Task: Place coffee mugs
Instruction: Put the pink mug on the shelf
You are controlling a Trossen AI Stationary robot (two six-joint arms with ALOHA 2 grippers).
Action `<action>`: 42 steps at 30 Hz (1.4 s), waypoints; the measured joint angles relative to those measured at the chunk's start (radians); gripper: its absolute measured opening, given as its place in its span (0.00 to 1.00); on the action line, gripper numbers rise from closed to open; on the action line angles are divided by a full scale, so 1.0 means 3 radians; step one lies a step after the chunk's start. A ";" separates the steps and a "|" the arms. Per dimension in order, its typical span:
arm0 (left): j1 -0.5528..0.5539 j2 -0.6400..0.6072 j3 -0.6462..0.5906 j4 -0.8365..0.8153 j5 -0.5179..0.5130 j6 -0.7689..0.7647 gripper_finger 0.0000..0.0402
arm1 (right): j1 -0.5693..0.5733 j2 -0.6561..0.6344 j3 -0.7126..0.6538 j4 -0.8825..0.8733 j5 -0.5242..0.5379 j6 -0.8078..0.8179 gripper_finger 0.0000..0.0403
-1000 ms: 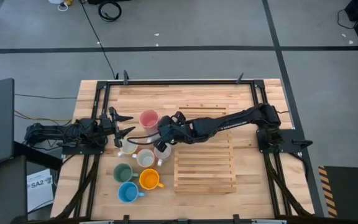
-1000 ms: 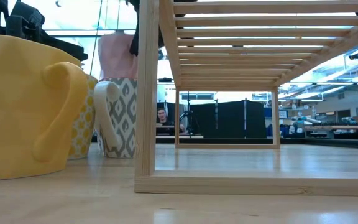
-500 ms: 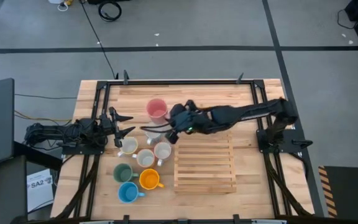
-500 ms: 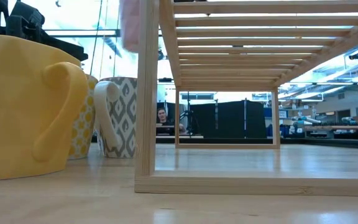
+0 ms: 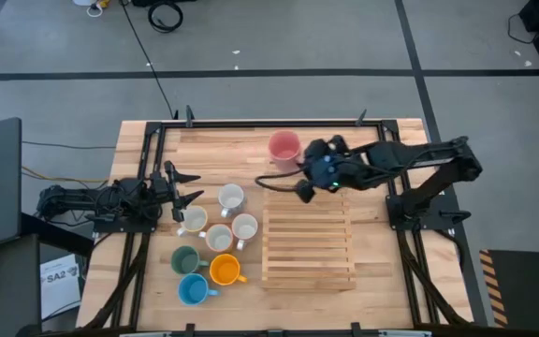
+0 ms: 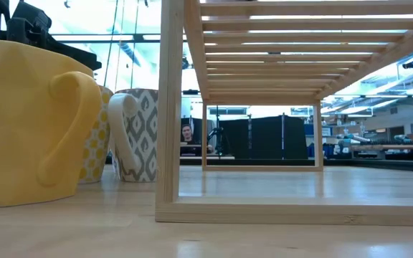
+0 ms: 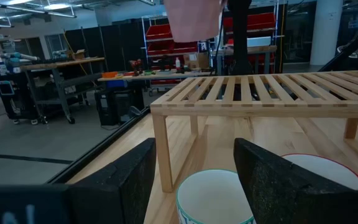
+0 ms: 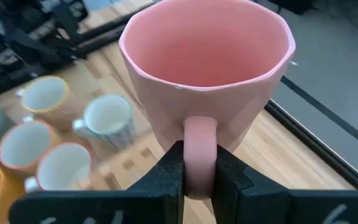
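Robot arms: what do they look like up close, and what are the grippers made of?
Both arms are dark, slim and jointed. The right arm shows a small blue-green light near its wrist. The left gripper has two broad, flat black fingers with a rough, foam-like texture. The right gripper looks equally black.

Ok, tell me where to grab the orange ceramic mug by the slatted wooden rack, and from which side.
Take the orange ceramic mug by its side handle, which points toward the slatted wooden rack. Come from that rack side, probably from above: the blue mug, the dark green mug and a white mug crowd its other sides, while the handle side looks open.
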 joint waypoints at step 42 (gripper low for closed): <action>0.0001 0.0001 0.0000 0.0001 0.0000 0.0000 0.56 | 0.0428 -0.1694 -0.2521 0.0741 0.0405 0.0160 0.15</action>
